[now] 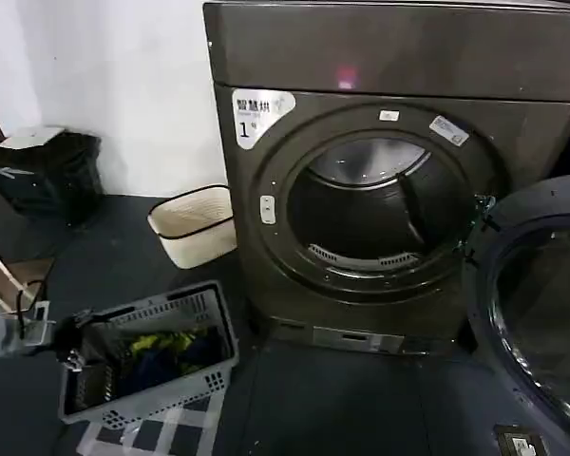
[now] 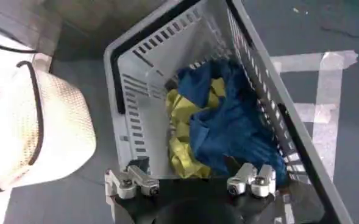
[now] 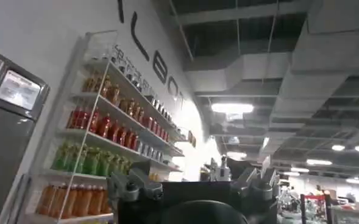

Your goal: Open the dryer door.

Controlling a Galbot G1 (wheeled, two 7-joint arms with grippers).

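The left gripper (image 2: 191, 182) was held with fingers spread above the grey laundry basket (image 1: 209, 309) at the near left. The dryer door (image 1: 537, 313) was swung wide to the right, nearer the right arm, whose gripper (image 3: 191, 185) also looked spread. The dark floor (image 1: 342, 399) and open drum (image 1: 380, 214) were seen beyond.

- A showroom or demo hall with a laundry corner: large dark-grey front-loading dryer (image 1: 380, 190), grey slotted plastic laundry basket (image 1: 147, 356).
- Tall white shelves of coloured drink bottles (image 3: 100, 146), exposed ceiling ducts (image 3: 258, 67).
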